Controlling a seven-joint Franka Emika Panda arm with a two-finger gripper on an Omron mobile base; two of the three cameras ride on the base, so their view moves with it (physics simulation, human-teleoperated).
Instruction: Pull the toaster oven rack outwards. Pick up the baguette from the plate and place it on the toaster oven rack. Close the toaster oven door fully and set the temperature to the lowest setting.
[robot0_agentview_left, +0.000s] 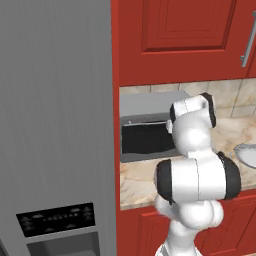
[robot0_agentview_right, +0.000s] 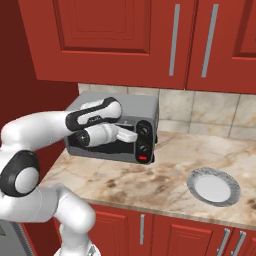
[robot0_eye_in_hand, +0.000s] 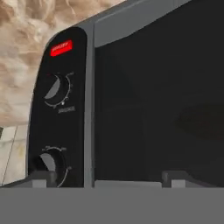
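The toaster oven stands at the back of the counter, next to the fridge. Its dark glass toaster oven door is shut, which hides the toaster oven rack. A dim long shape shows behind the glass; I cannot tell whether it is the baguette. The plate lies bare on the counter to the right. My gripper is open, close in front of the oven where the door meets the black control panel. One fingertip is by a knob. Nothing is between the fingers.
The tall grey fridge walls off the left side. Red upper cabinets hang above the oven. A second knob and a red button sit on the panel. The marble counter runs to the right.
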